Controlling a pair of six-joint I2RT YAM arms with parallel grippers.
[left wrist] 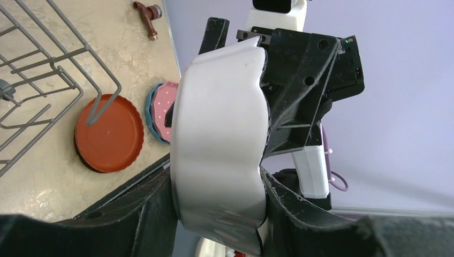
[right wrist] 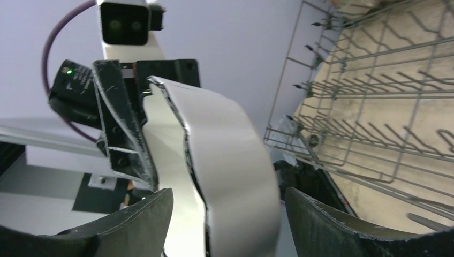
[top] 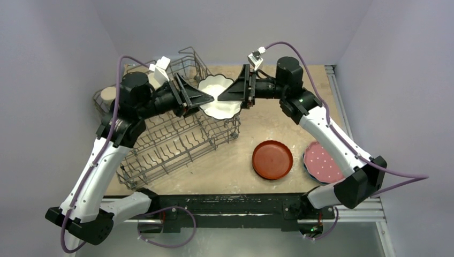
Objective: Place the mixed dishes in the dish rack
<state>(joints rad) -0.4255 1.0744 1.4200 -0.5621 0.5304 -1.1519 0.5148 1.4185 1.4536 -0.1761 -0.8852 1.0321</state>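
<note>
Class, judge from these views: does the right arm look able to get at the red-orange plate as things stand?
Probably yes. The red-orange plate lies uncovered on that arm's side; the right hand stands open around the white fluted bowl, which the left hand grips.

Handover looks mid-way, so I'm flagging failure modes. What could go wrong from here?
1. The left gripper pinches the bowl from above and below, in mid-air over the edge of the rack; the bowl might tilt or slip out.
2. The right gripper is open, but its fingers straddle the opposite rim; pulling back askew could knock the bowl loose.
3. The rack's raised wire side sits well below the bowl; lowering could snag it.
</note>
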